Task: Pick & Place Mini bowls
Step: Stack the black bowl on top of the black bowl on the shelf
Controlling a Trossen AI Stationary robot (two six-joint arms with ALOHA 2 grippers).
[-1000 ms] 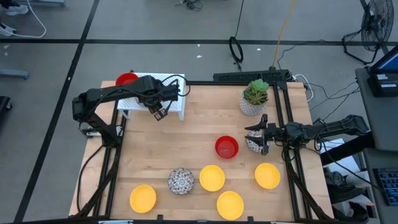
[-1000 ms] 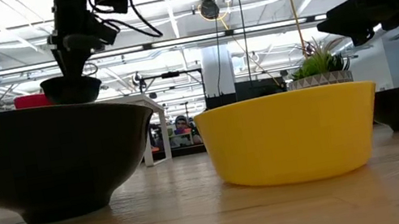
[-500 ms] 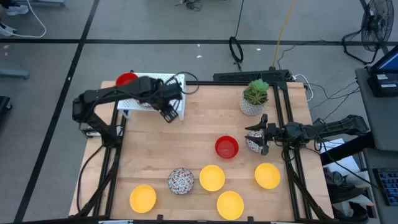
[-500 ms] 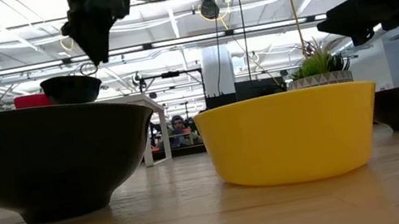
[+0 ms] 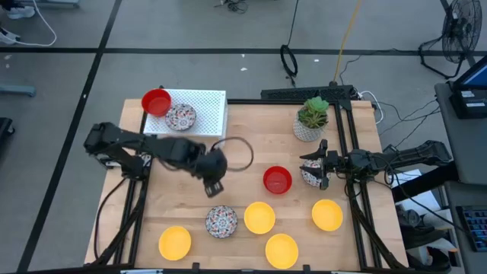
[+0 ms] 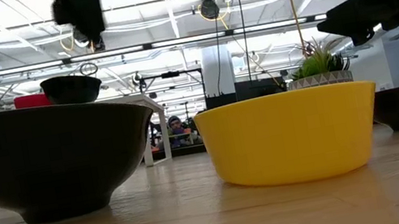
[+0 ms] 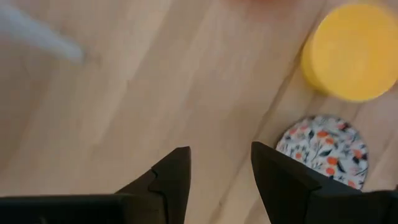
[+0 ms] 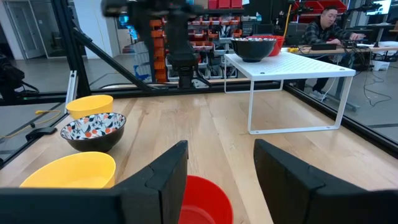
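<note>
Left claw (image 5: 213, 188) above speckled bowl (image 5: 221, 221), red bowl (image 5: 277, 180) alongside.

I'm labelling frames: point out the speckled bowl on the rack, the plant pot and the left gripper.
speckled bowl on the rack (image 5: 181, 116), high view, its middle.
plant pot (image 5: 307, 132), high view, white wall.
left gripper (image 5: 213, 189), high view, between its fingers.

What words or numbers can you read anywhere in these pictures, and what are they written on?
None: no word, label, brand or number can be read in any view.
Small white bowl with orange and dark flower pattern: pattern only, no letters.
Plain yellow round bowl: no marking.
Plain red round bowl: no marking.
White perforated rectangular rack: holes only, no label.
Red storage bins on the shelves in the room behind: any labels too small to read.
</note>
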